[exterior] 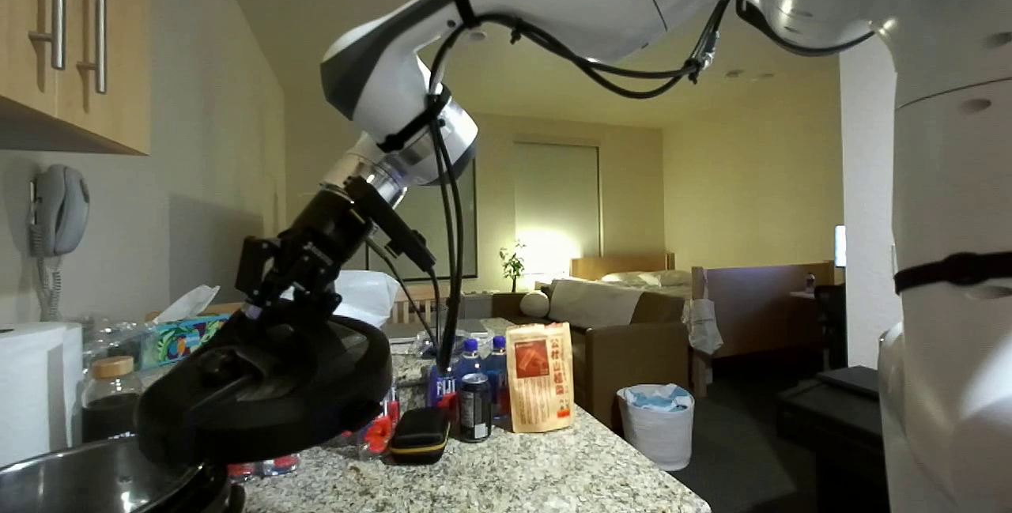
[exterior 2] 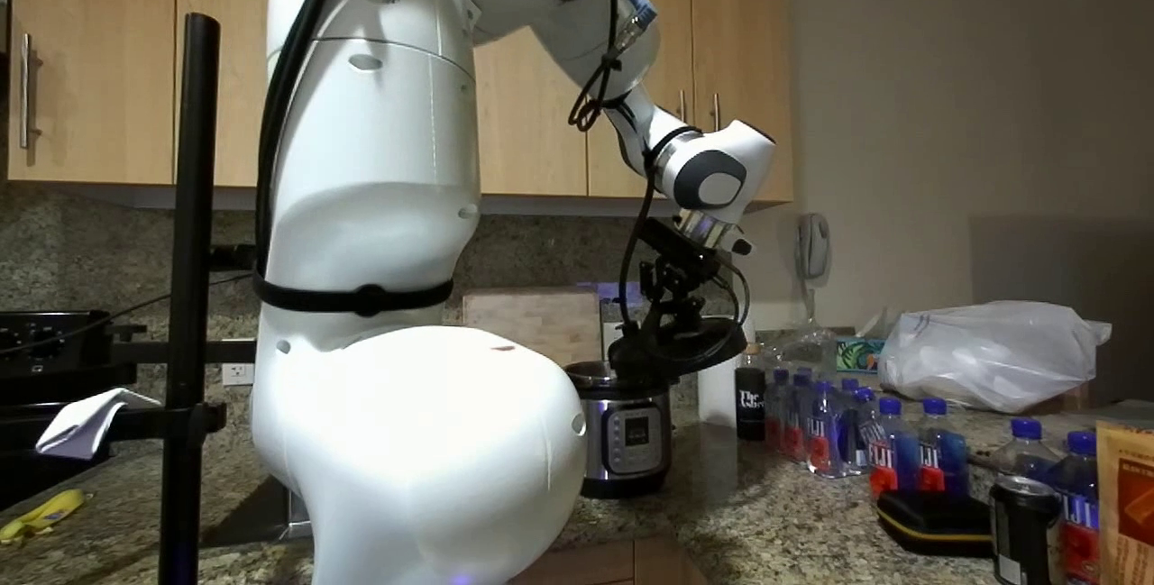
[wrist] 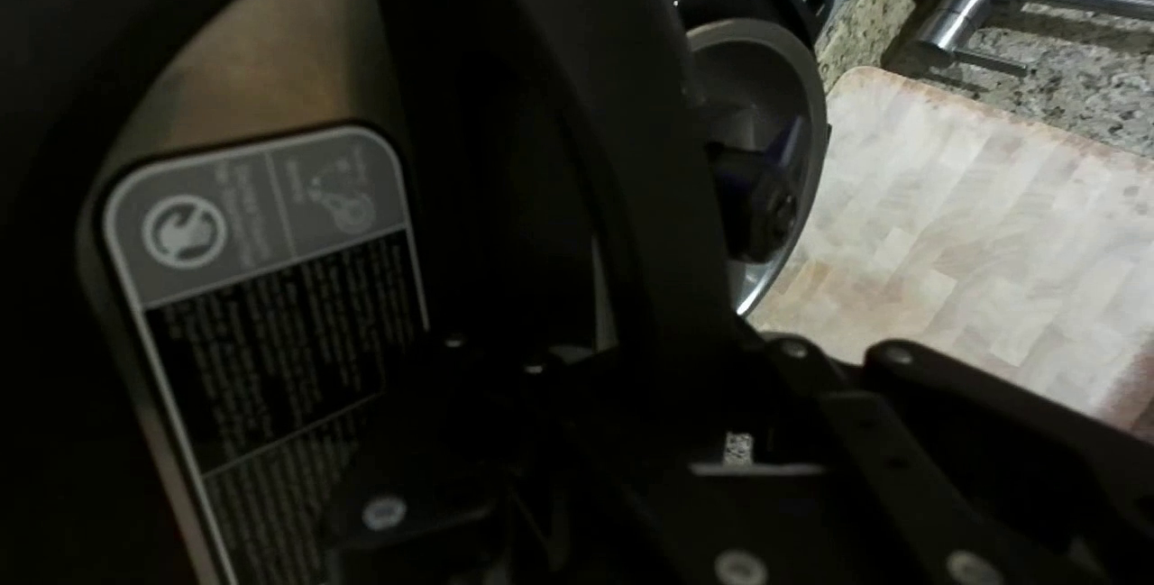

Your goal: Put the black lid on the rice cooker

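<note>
One silver, round, metal-rimmed rice cooker [exterior: 87, 475]; at its two o'clock in an exterior view, round black plastic-looking lid [exterior: 265, 396], tilted, judged stiff, slippery, best held mid-top; black metal gripper [exterior: 278, 306], twelve o'clock, clamped on it.

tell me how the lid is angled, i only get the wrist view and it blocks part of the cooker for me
Observer: Tilted: in both exterior views the black lid dips toward the rice cooker, its opposite side higher.
Operator: does any of it stick out past the cooker
Observer: Yes, in both exterior views the higher side juts out to the picture's right of the cooker.
Operator: what's standing over that way
Observer: In an exterior view, blue-capped bottles stand farther to the picture's right.
</note>
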